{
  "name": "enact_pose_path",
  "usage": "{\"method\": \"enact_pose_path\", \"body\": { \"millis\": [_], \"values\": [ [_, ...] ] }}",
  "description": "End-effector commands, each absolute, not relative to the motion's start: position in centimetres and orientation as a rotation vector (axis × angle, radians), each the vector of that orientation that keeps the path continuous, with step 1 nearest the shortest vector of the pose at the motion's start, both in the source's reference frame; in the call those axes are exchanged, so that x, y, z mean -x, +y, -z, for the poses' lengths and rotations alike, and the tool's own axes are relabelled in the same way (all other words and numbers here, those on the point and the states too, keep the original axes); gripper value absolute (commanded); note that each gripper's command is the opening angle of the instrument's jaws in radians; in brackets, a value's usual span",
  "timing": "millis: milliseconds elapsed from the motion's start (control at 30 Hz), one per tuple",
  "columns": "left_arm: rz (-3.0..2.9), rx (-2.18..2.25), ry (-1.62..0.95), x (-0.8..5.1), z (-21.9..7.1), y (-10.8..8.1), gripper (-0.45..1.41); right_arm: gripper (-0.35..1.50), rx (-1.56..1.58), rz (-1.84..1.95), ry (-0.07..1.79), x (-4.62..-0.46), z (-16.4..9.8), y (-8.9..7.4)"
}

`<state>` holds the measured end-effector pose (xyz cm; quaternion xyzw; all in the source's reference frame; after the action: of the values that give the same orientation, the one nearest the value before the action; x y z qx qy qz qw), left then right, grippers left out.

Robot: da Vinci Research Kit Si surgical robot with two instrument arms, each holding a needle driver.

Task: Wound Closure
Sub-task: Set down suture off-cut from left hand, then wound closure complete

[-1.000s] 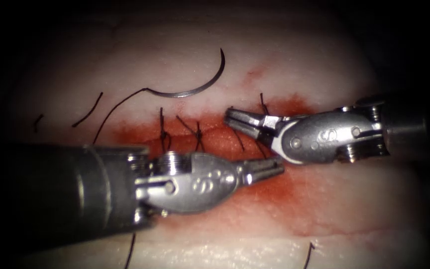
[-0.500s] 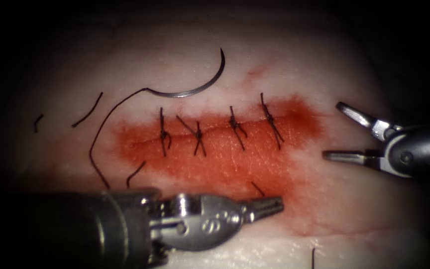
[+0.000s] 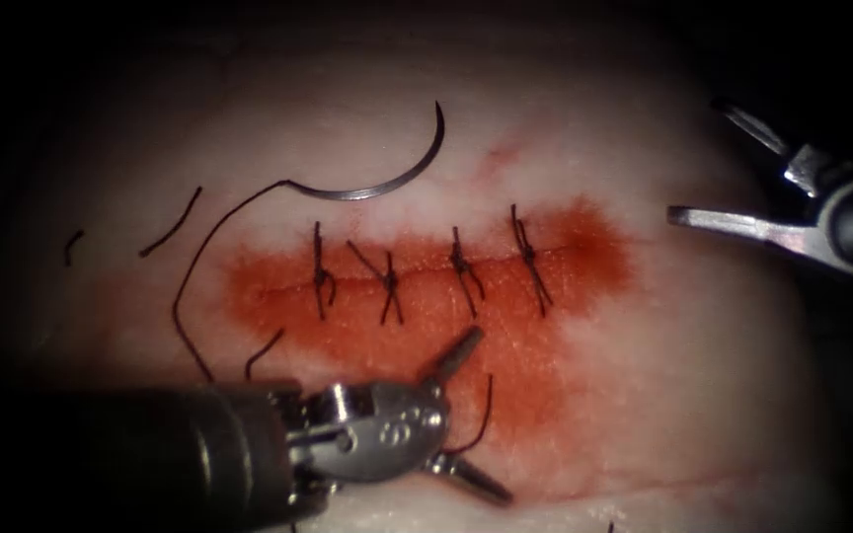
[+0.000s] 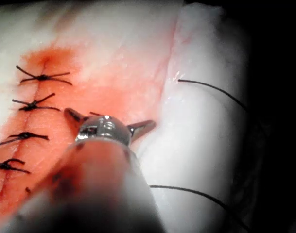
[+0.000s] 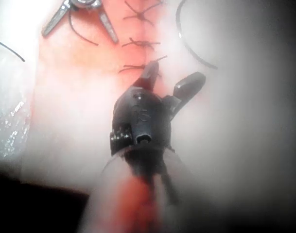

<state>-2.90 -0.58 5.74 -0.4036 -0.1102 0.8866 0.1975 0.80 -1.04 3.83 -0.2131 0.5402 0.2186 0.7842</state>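
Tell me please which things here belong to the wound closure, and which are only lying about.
Belonging to the job:
- left tool, jaws open, holding nothing
- right tool, jaws open, holding nothing
- needle, lying free on the tissue beyond the cut
- thread trailing from the needle
- four tied stitches

Lying about:
- cut ends of thread
- red fluid

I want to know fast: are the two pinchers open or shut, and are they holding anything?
Left tool: open, holding nothing.
Right tool: open, holding nothing.
The needle lies loose on the tissue.

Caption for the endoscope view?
Both tools, left and right, open and empty; needle lies free beyond the stitched cut.
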Motion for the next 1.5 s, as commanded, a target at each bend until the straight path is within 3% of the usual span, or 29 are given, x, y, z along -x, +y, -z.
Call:
{"method": "enact_pose_path", "body": {
  "millis": [33, 333, 467, 700, 900, 1500],
  "values": [
    [-2.470, 1.139, -0.311, 2.93, -5.7, -0.6, 1.15, 1.18, 0.456, -0.469, 1.169, -0.88, -3.9, -1.1],
    [-2.418, 1.211, -0.269, 2.41, -4.9, -0.2, 1.16, 1.33, 0.404, -0.436, 1.135, -0.86, -3.9, -1.1],
    [-2.385, 1.344, -0.186, 2.07, -4.7, 0.0, 1.00, 1.35, 0.354, -0.399, 1.101, -0.87, -3.9, -1.1],
    [-2.302, 1.474, -0.261, 1.39, -4.6, 0.3, 0.94, 1.33, 0.239, -0.348, 1.068, -1.06, -4.0, -1.3],
    [-2.258, 1.583, -0.320, 1.27, -4.6, 0.4, 0.73, 1.33, 0.202, -0.324, 1.050, -1.13, -4.0, -1.4],
    [-2.188, 1.607, -0.311, 1.21, -4.9, 0.5, 0.71, 1.21, 0.184, -0.325, 1.058, -1.01, -4.0, -1.4]
  ]
}}
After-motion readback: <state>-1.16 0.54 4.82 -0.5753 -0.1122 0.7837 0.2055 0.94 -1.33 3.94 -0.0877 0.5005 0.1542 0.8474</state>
